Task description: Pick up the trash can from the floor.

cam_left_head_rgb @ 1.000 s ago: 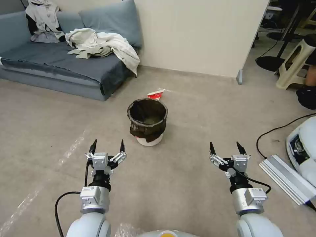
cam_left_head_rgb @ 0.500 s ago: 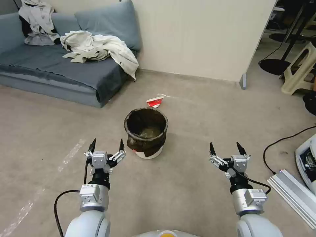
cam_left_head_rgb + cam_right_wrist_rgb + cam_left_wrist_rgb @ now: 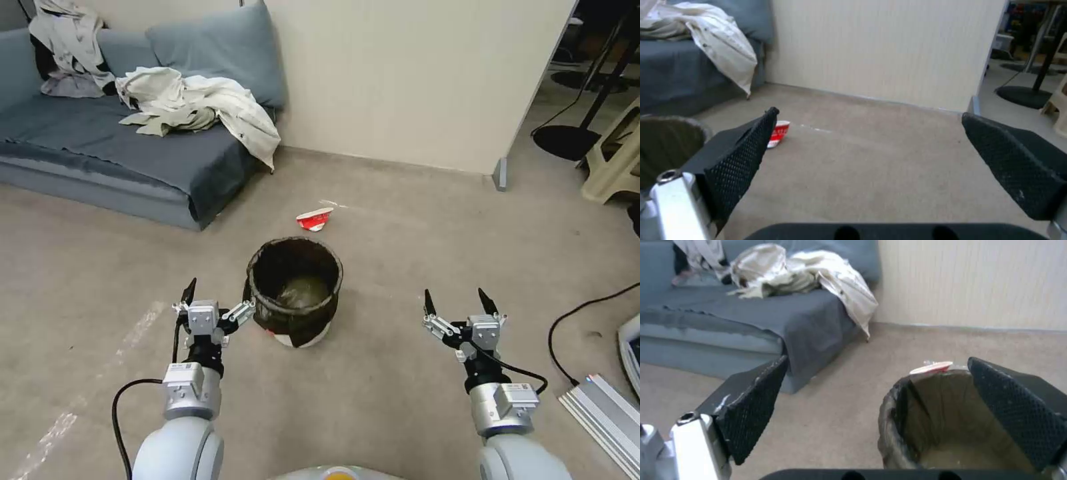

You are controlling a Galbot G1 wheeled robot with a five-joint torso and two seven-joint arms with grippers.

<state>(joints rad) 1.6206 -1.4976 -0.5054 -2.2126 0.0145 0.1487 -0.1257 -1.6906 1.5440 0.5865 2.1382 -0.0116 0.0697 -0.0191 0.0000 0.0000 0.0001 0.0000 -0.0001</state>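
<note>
The trash can (image 3: 295,293) stands upright on the floor (image 3: 400,373), a small white bucket with a dark bag folded over its rim. My left gripper (image 3: 220,293) hovers open just to its left, the inner finger close to the rim; whether it touches I cannot tell. In the left wrist view the trash can (image 3: 942,416) sits partly behind one finger of the open left gripper (image 3: 877,360). My right gripper (image 3: 454,297) is open and holds nothing, well to the right of the can. The right wrist view catches the trash can (image 3: 666,143) beside the open right gripper (image 3: 870,113).
A red-and-white paper cup (image 3: 315,219) lies on the floor behind the can. A grey sofa (image 3: 100,147) with heaped clothes (image 3: 200,107) is at the back left, a partition wall (image 3: 413,80) behind. A beige stool (image 3: 617,167), black cable (image 3: 580,313) and metal case (image 3: 603,413) are on the right.
The whole view has shifted, so the camera has moved towards the can. The can now stands nearer, right beside the left gripper. Both grippers remain open.
</note>
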